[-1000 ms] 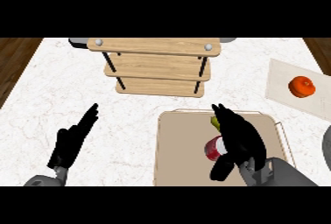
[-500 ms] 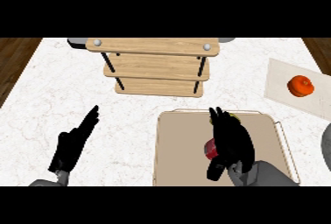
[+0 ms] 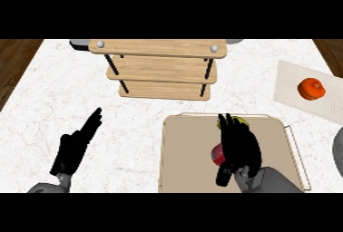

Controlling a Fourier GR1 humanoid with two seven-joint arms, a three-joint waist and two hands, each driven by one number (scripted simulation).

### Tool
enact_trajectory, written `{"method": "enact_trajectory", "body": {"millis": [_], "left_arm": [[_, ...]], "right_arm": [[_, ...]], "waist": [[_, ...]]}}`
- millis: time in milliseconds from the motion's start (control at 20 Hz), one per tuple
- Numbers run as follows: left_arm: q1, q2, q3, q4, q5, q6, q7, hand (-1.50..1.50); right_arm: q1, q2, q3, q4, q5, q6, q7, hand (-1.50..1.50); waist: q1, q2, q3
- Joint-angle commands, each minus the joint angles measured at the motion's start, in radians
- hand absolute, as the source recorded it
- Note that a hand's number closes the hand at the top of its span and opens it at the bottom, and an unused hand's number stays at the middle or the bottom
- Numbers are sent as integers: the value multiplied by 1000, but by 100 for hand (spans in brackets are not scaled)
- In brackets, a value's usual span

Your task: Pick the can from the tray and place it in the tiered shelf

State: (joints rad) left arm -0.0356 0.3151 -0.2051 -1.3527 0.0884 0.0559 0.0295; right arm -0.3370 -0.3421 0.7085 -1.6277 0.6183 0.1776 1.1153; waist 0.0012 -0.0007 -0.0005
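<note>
The right hand (image 3: 238,147) has slid further over the red can (image 3: 218,153) on the tray (image 3: 188,154), fingers straight and together

Over the last second the black right hand (image 3: 236,147) has been shifted leftward over the beige rectangular tray (image 3: 188,154) and laid across the red cylindrical can (image 3: 218,153), so that less of the can is now left visible beside the fingers.

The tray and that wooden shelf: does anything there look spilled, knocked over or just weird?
Nothing stands out. The three-tier wooden shelf stands square, the flat beige tray lies level, and the red can sits on it, mostly hidden under the right hand. No spills show.
</note>
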Motion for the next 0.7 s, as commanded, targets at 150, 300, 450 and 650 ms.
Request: {"method": "enact_trajectory", "body": {"millis": [150, 300, 450, 650], "left_arm": [[-41, 31, 68, 39, 30, -73, 2, 0], [7, -27, 28, 32, -26, -37, -19, 0], [3, -45, 24, 15, -58, -22, -4, 0], [18, -13, 85, 0, -19, -97, 3, 0]], "right_arm": [[-21, 61, -67, 74, 36, 90, 85, -150], [16, 77, -76, 63, 65, 118, 54, -150], [31, 104, -95, 201, 136, 33, -67, -150], [39, 146, -135, 217, 150, 67, -121, 150]], "waist": [[1, 2, 0], [0, 0, 0], [2, 1, 0], [2, 1, 0]]}}
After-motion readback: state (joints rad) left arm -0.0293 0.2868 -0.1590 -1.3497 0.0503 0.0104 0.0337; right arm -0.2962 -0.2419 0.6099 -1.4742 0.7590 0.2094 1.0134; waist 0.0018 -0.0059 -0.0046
